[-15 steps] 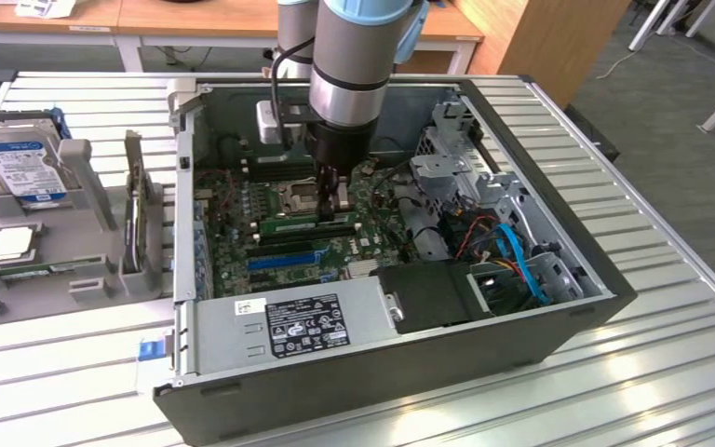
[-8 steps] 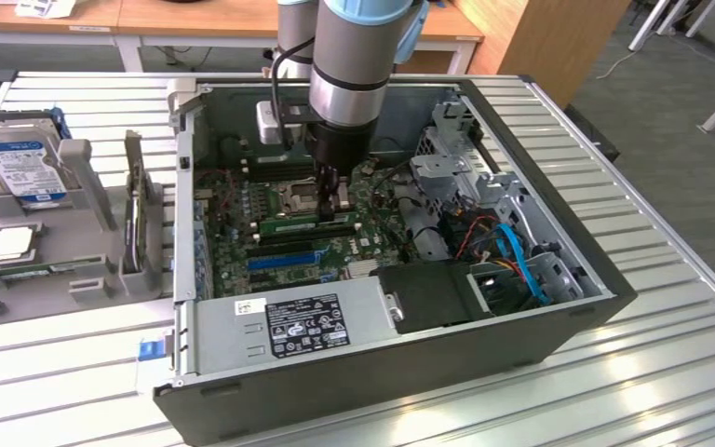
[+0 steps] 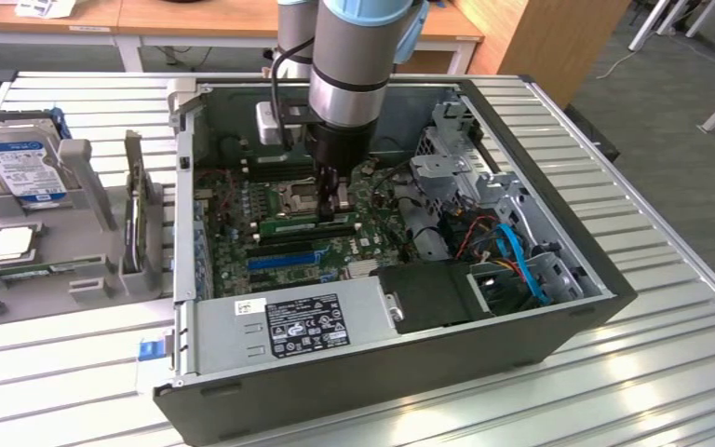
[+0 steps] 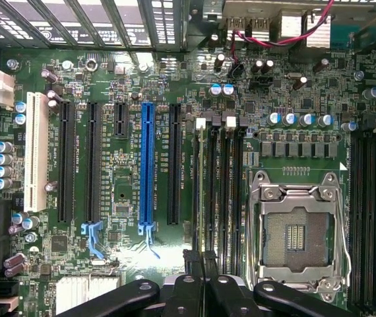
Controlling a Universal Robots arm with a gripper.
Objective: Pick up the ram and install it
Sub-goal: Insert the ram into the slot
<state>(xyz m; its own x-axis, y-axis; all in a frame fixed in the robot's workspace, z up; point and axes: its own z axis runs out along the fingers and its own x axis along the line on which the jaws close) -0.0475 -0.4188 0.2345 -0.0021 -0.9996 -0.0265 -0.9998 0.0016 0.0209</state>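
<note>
Green ram [image 3: 305, 224] is standing on edge along the black memory slots [image 4: 224, 198] beside the CPU socket [image 4: 297, 231]
Gripper [image 3: 330, 207] is pinching the stick's top edge, fingers drawn close, inside the open computer case [image 3: 544, 307]; seating it well, I judge, is keeping it upright, lining it up between the white end clips [image 4: 231, 122] and pressing straight down evenly

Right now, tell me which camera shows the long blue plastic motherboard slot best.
The wrist view: the long blue plastic motherboard slot runs full length, seen straight on, unobstructed. The exterior view gives it as a slim blue strip at a slant.
</note>
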